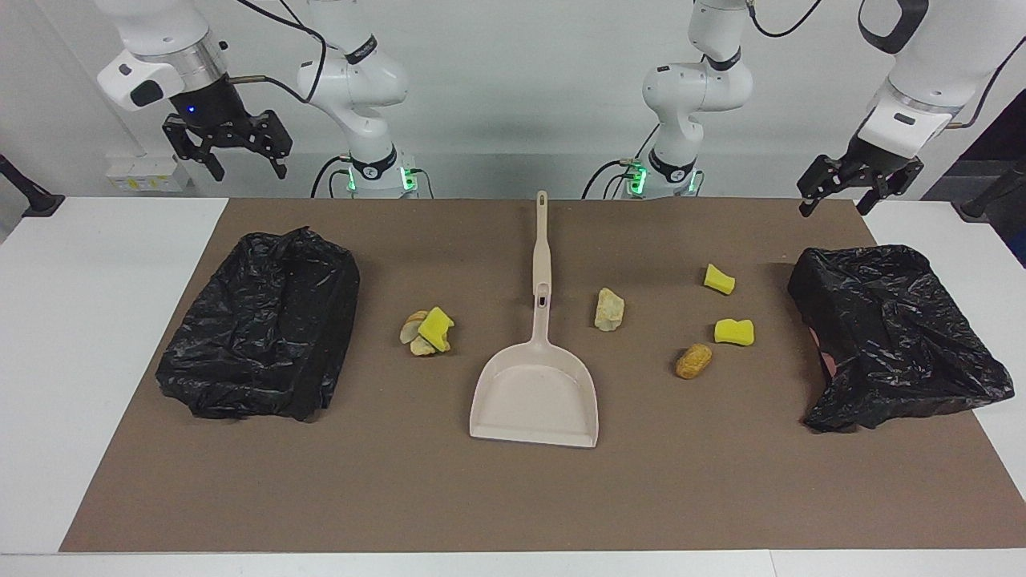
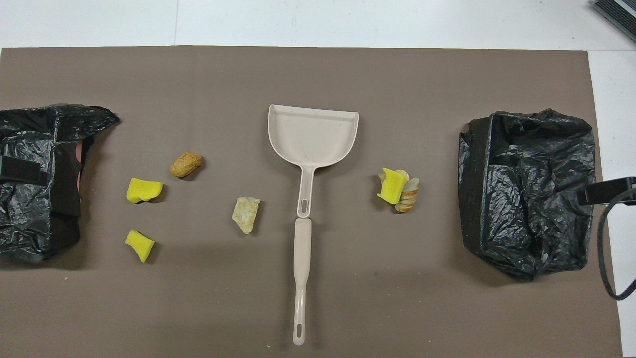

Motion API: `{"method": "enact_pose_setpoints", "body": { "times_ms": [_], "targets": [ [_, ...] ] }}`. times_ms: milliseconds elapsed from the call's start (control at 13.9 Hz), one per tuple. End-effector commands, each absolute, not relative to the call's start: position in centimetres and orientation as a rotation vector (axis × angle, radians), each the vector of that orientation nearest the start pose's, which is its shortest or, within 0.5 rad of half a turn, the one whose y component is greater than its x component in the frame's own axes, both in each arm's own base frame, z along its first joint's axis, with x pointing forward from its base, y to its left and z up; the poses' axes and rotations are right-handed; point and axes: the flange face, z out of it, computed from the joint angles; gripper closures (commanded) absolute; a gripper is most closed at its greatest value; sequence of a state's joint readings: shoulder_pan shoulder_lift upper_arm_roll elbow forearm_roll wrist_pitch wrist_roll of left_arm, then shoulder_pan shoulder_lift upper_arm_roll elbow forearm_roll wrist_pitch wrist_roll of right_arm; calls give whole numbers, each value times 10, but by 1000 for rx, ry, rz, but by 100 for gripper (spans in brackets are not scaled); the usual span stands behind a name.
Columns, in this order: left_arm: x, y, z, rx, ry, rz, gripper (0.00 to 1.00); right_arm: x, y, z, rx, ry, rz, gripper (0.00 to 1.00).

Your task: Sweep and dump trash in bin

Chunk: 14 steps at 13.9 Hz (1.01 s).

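The trash lies scattered on the brown mat [image 1: 513, 497]. Toward the left arm's end are two yellow sponge pieces [image 1: 719, 279] [image 1: 734, 332] and a brown lump [image 1: 693, 361]. A pale rock [image 1: 609, 309] lies beside the dustpan's handle. A yellow piece on tan lumps [image 1: 427, 330] [image 2: 397, 185] lies toward the right arm's end. The beige dustpan [image 1: 535, 393] [image 2: 312, 134] lies mid-mat, handle toward the robots. A bin lined with a black bag stands at each end [image 1: 260, 344] [image 1: 890, 336]. My left gripper [image 1: 835, 204] and right gripper [image 1: 248, 170] hang open and empty, each near its own bin.
White table [image 1: 96, 320] shows bare outside the mat at both ends. In the overhead view the bins [image 2: 526, 191] [image 2: 35, 179] sit at the mat's two ends, with the scraps [image 2: 143, 190] [image 2: 246, 215] between them and the dustpan.
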<state>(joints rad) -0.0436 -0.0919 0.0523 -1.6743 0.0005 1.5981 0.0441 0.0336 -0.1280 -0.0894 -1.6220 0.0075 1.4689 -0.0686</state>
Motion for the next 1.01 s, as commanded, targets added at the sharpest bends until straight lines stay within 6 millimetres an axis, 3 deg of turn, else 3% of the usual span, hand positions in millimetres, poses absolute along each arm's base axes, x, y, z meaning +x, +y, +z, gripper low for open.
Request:
{"method": "enact_pose_setpoints", "body": {
  "times_ms": [0,216,361,433,577,938],
  "targets": [
    [523,-2,629,-3136,114,-31,0,499,-33,660,-3135,-51,17,0],
    [520,-41,607,-3131,232,34,0,499,-33,659,-3135,-51,19,0],
    [517,-59,575,-3123,311,106,0,499,-33,660,-3135,-51,17,0],
    [515,-78,562,-3116,366,94,0,499,-33,660,-3135,-51,17,0],
    [499,-100,536,-3104,441,120,0,499,-33,660,-3135,-51,17,0],
    [456,-196,483,-3073,682,116,0,499,-33,659,-3135,-51,19,0]
  ]
}}
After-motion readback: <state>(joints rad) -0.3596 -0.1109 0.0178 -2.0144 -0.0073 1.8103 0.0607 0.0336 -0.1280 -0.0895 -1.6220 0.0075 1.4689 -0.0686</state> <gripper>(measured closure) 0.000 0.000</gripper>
